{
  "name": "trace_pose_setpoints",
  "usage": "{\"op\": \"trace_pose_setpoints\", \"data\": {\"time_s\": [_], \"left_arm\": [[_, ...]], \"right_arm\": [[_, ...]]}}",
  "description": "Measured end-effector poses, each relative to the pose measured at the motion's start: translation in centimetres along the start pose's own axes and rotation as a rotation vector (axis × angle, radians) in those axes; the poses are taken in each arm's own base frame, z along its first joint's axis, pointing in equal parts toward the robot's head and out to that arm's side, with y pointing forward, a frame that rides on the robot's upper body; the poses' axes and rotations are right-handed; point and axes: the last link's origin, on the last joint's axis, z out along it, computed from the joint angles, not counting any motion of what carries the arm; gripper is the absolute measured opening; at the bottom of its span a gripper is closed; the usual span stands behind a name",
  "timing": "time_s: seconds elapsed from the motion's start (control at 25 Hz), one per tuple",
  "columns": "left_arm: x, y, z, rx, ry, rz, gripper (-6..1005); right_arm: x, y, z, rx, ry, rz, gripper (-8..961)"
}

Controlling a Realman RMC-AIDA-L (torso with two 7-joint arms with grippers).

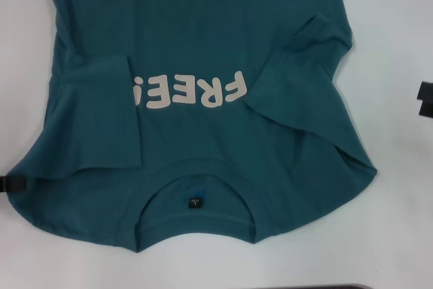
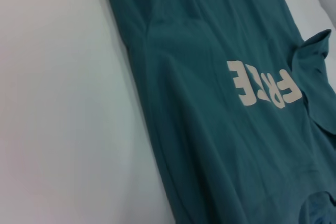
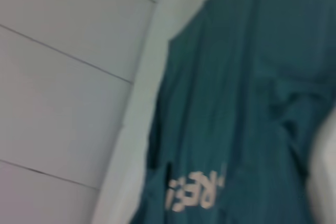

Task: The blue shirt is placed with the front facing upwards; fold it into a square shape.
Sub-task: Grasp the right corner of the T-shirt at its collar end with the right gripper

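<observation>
Shirt spread front-up on white table, collar at near edge, hem running out of view at far side. Neck label seen inside collar. Both sleeves folded inward over chest; lettering partly covered by left sleeve. Left gripper glimpsed at left edge beside shirt, right gripper at right edge, apart from shirt; left one shut, right one open.

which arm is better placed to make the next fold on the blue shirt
Probably left. The left end effector sits right at the blue shirt by its folded-in sleeve. The right end effector hovers apart above bare table, clear of the fabric.
</observation>
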Motion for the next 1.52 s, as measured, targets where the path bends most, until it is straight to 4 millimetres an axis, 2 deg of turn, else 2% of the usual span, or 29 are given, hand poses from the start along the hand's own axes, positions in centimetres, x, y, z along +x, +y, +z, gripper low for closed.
{"op": "trace_pose_setpoints", "data": {"time_s": [0.36,0.48,0.52,0.92,1.52], "left_arm": [[0.5,0.4,0.4,-0.019,-0.007,0.017,-2],[0.5,0.5,0.3,-0.022,-0.010,0.019,-2],[0.5,0.5,0.3,-0.022,-0.010,0.019,-2],[0.6,0.4,0.2,-0.018,-0.008,0.021,-2],[0.6,0.4,0.3,-0.015,-0.007,0.022,-1]], "right_arm": [[-0.9,-1.1,2.3,0.113,0.085,-0.001,915],[-1.3,-1.1,3.5,0.127,0.102,-0.018,915],[-1.5,-1.0,4.5,0.136,0.110,-0.031,915],[-1.8,-1.2,7.8,0.152,0.145,-0.055,915],[-1.3,-1.6,10.3,0.186,0.159,-0.091,915]]}}
